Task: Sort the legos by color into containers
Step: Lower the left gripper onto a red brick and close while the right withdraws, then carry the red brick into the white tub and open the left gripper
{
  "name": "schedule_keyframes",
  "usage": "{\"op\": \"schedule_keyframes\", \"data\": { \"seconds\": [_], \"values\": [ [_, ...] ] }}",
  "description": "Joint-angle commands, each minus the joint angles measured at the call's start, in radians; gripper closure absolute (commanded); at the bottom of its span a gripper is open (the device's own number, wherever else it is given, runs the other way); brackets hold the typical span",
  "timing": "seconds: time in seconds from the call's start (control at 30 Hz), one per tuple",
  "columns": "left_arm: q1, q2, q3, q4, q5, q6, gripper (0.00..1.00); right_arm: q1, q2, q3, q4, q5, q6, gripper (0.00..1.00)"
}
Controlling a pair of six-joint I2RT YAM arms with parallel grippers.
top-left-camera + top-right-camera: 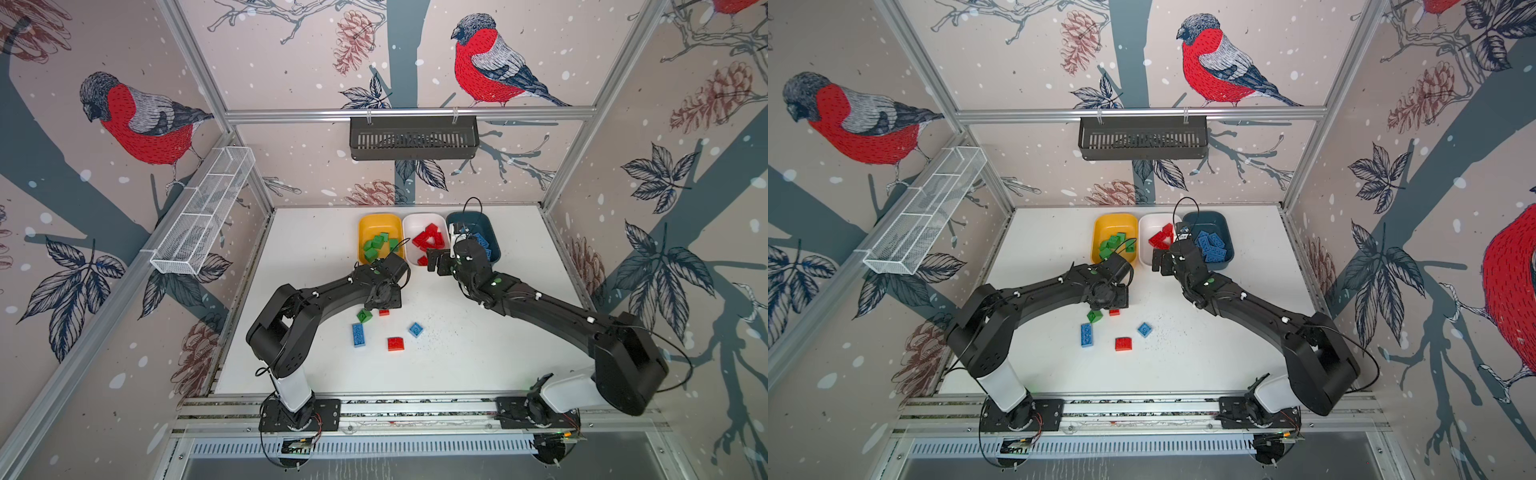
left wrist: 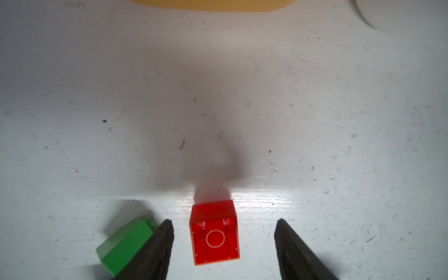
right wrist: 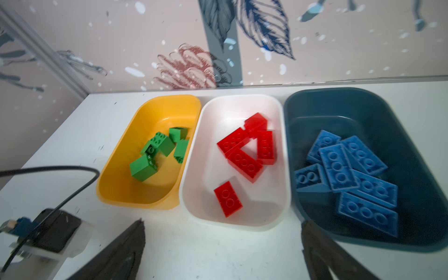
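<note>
My left gripper [image 2: 223,221] stands open low over the table, its fingers on either side of a small red lego [image 2: 213,232] lying on its side, with a gap on both sides. A green lego [image 2: 123,244] lies against the outside of one finger. My right gripper [image 3: 223,221] hangs open and empty over the table just in front of the white container [image 3: 194,169], which holds red legos. The yellow container [image 3: 116,184] holds green legos and the teal container [image 3: 412,121] holds blue ones. In a top view the three containers [image 1: 424,218] stand in a row at the back.
Loose on the table in front of the left gripper lie a blue oblong lego [image 1: 358,335], a red square one [image 1: 395,344] and a blue square one [image 1: 415,329]. A black basket [image 1: 413,137] and a white mesh rack [image 1: 203,212] hang on the walls.
</note>
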Motion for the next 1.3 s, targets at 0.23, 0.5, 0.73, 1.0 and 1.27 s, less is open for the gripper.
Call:
{"op": "schedule_keyframes", "data": {
  "seconds": [0.23,0.5,0.73,1.0,1.27],
  "values": [
    [-0.027,0.063,0.000,-0.017,-0.016,-0.024,0.42,-0.043,-0.140,-0.097,-0.029,0.252,0.152,0.01],
    [-0.029,0.099,0.004,-0.010,-0.034,-0.036,0.51,-0.068,-0.245,-0.184,0.045,0.200,0.151,0.01],
    [-0.029,0.084,0.009,0.009,-0.041,-0.030,0.61,-0.086,-0.289,-0.227,0.055,0.207,0.169,0.01],
    [-0.029,0.036,0.061,0.082,-0.033,-0.007,0.64,-0.099,-0.293,-0.237,0.043,0.196,0.187,0.01],
    [-0.026,0.115,0.254,0.129,-0.001,0.062,0.66,-0.102,-0.293,-0.236,0.022,0.181,0.195,0.00]
  ]
}}
